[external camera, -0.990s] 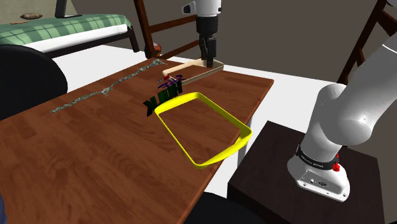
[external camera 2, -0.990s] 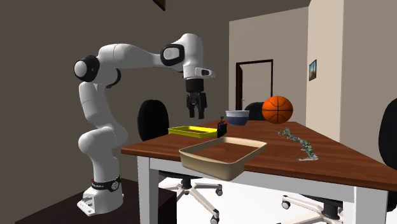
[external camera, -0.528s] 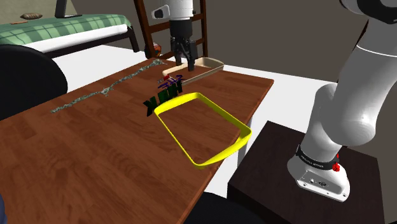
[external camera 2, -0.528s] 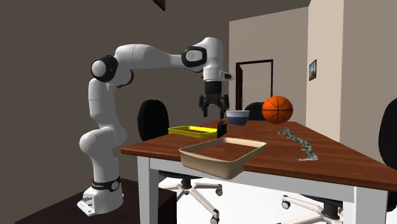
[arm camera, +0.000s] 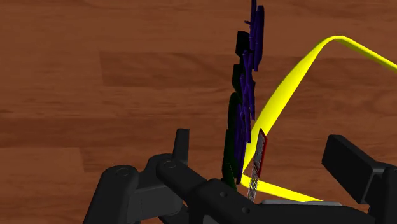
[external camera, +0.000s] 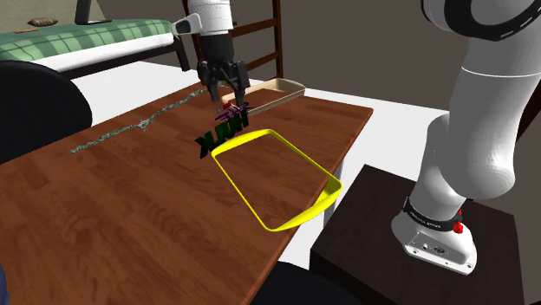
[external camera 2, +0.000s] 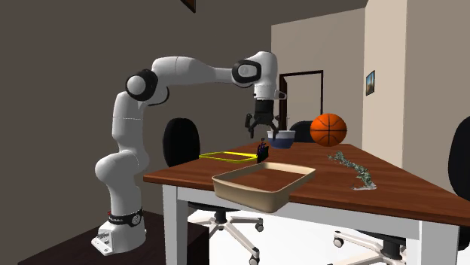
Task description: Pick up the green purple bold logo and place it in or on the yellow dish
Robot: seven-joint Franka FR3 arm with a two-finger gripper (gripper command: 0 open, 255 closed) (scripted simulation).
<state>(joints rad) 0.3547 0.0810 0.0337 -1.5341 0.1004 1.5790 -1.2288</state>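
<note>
In the shoulder view, upper centre, our gripper (external camera: 224, 89) has swung off the tan tray (external camera: 282, 88) and now hangs above the green-purple logo (external camera: 222, 132), which stands on the table (external camera: 130, 217) beside the yellow dish (external camera: 305, 158) (jaws still spread). In the second exterior view, mid-frame, the gripper (external camera 2: 260, 129) is above the logo (external camera 2: 263, 150). In the wrist view the logo (arm camera: 245, 108) stands ahead between the open fingers, untouched, so we judge that a descent comes next.

Green-purple logo (arm camera: 245, 108) stands edge-on in wrist view, lettering unreadable, foot hidden behind the gripper (arm camera: 264, 147); arm (external camera: 485, 95) cut off at shoulder view's 1 o'clock edge.
</note>
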